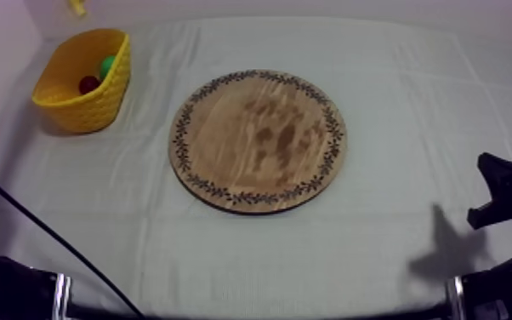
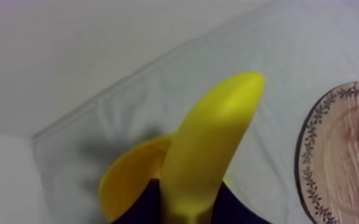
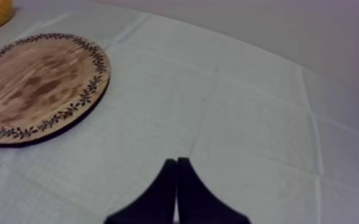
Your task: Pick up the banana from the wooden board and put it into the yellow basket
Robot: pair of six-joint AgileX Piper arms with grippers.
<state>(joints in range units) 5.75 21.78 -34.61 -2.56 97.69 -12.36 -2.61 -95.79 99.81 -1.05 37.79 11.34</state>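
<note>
Cloth (image 1: 378, 247), grey-white and creased in fold lines, covers the bench; a pale wall (image 3: 277, 30) rises behind its far edge; the round wooden board (image 1: 258, 140) with its patterned rim lies flat near the middle; the yellow basket (image 1: 98, 106) stands at the far left, well apart from the board, with a small red fruit (image 1: 88, 83) and a green fruit (image 1: 107, 65) inside. The left claw (image 2: 188, 202) is opening round the banana (image 2: 214, 143), one black finger at each side of its lower part; the banana juts out from the claw, lifted off the bench, with the basket's mouth just behind it and the board off to one side. The right claw (image 3: 176, 179) hangs low over bare cloth at the near right, its fingers pressed together in a narrow wedge, grasping nothing; the board lies to its far left; its shadow (image 1: 446, 251) falls on the cloth beside it.
</note>
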